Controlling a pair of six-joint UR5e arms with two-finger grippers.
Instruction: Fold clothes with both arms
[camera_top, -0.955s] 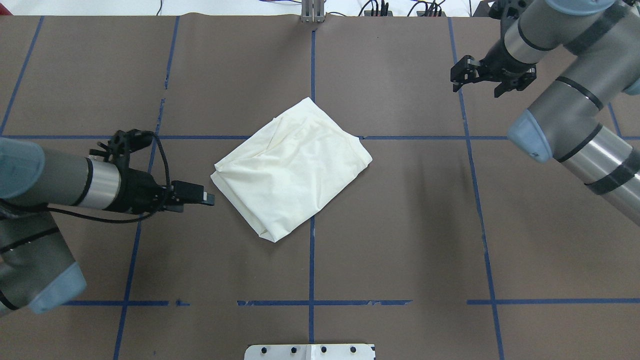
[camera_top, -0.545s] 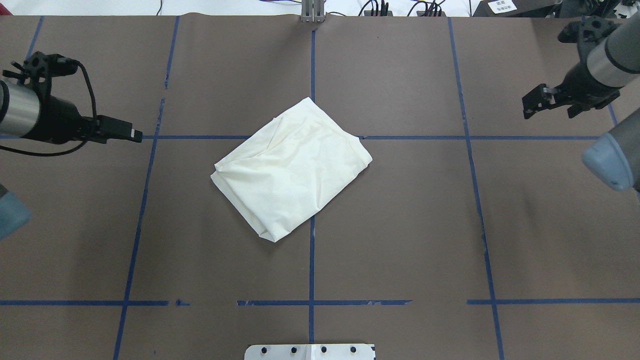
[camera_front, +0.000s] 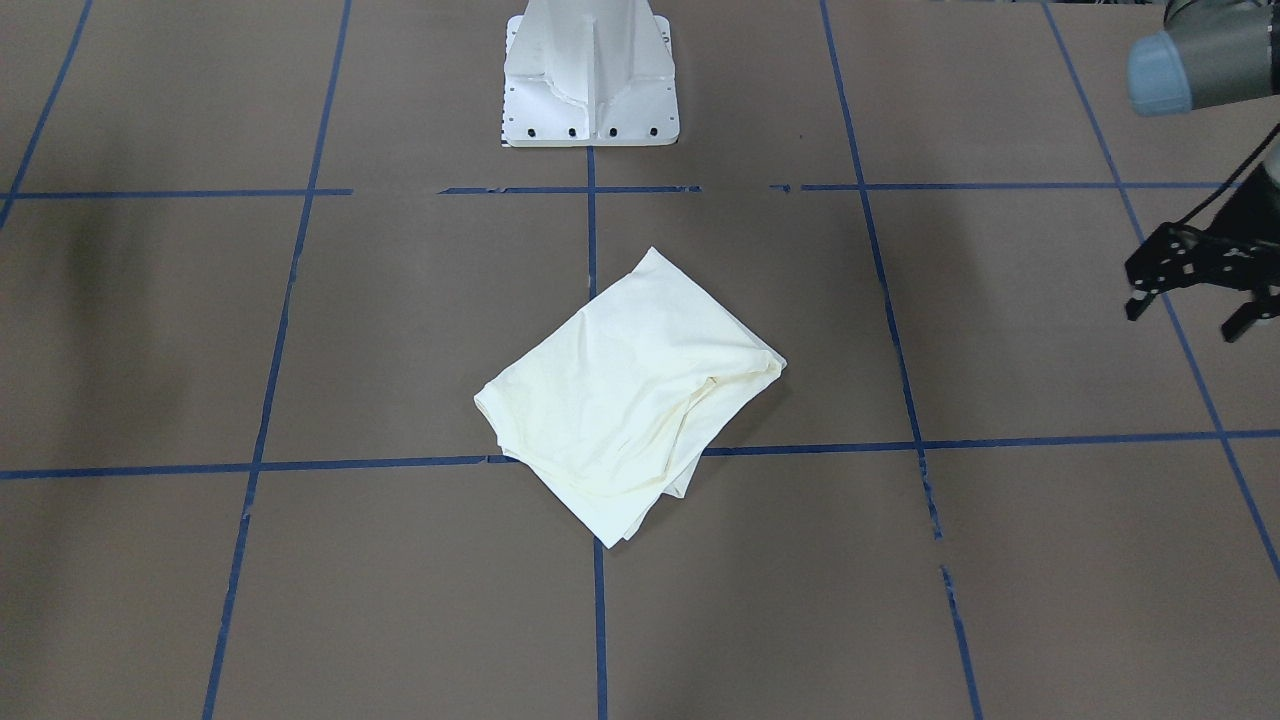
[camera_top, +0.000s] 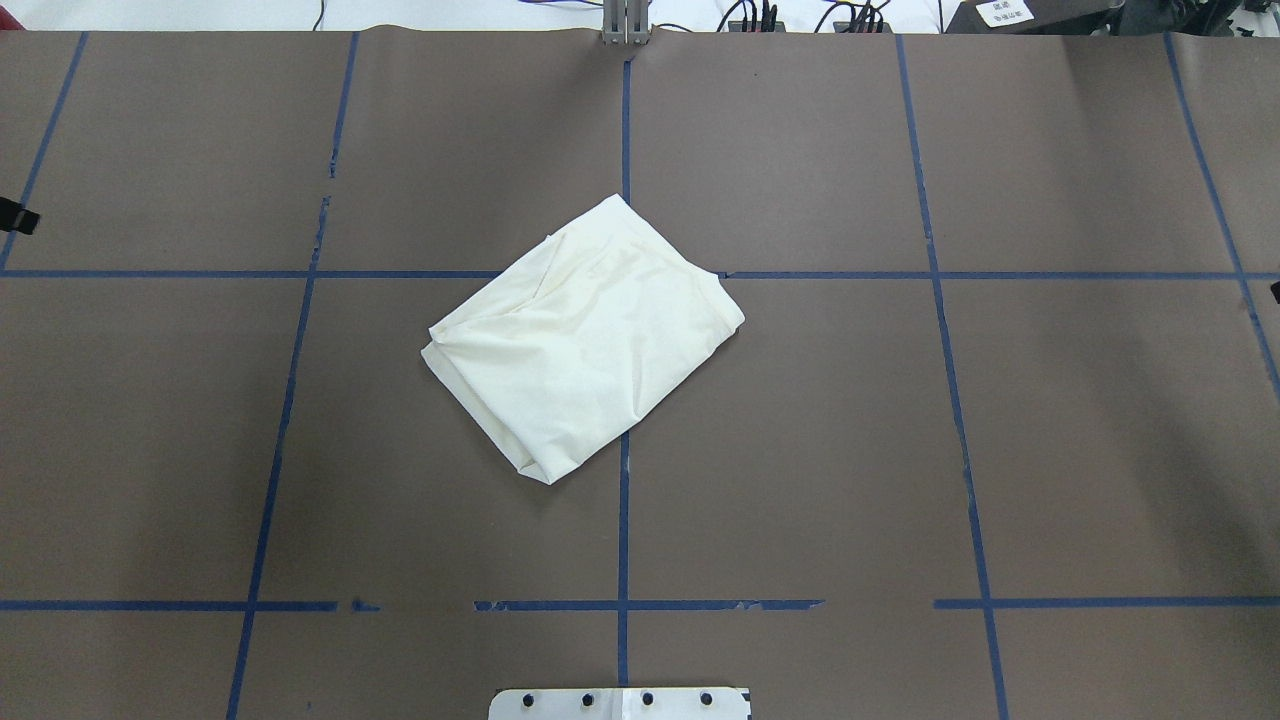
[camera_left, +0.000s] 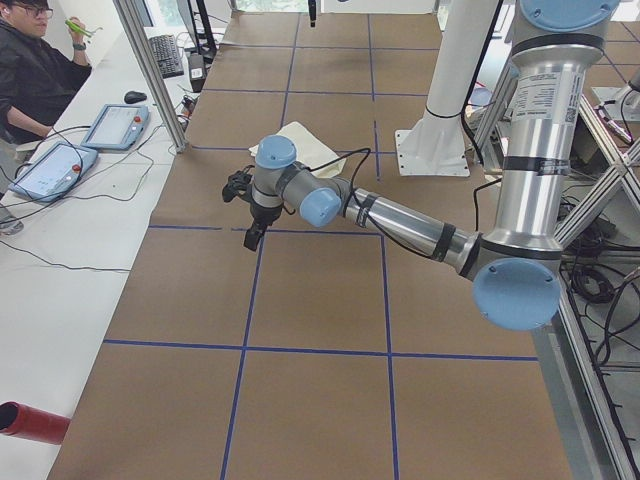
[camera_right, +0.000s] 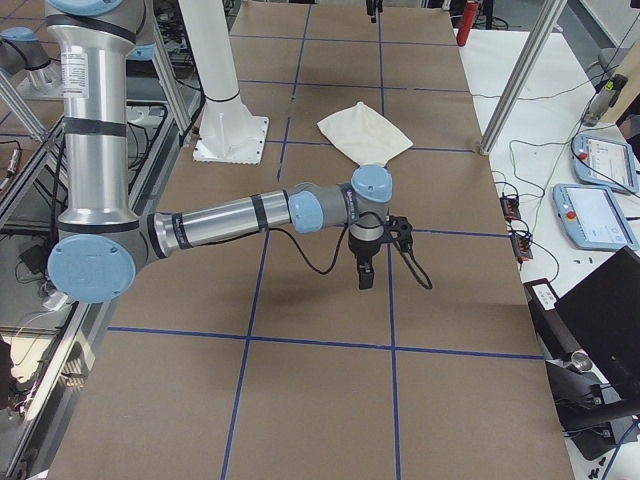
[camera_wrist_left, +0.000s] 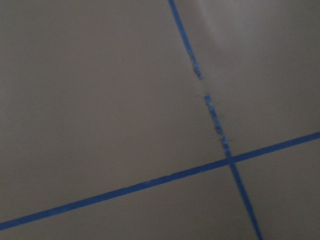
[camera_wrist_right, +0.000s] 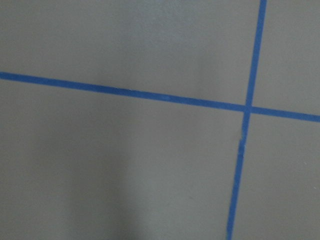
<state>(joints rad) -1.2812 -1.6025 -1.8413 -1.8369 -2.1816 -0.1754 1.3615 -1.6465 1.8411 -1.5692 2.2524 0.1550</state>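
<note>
Fabric is lying in a folded bundle near the middle of the bench (camera_top: 1000, 450): the cream T-shirt (camera_top: 585, 340) is resting plain side up, straddling a crossing of the blue tape lines (camera_top: 960, 275). Its print is facing away or is tucked inside, so none of it is showing, and the sleeves are hidden within the folds. One corner is pointing toward the white pedestal base (camera_front: 590, 90), which is cut off by the frame edge in both central views.

In the overhead view both arms are sitting almost wholly outside the frame, with only a black sliver poking in at each side edge. In the front-facing view the left pincer (camera_front: 1185, 320) is hanging over the bench at the picture's right border, well apart from the shirt. Its fingers are spread wide and are gripping nothing, and the wrist above it is partly cropped. The left arm (camera_left: 400, 215) is stretching well above the bench in the left side view.

The right arm (camera_right: 230, 215) is reaching out in the same way in the right side view, with the right pincer (camera_right: 364, 272) pointing down. That pincer is spread wide open.

Both wrist cameras are showing only blurred brown bench surface and crossing tape, with no fingers in sight.
</note>
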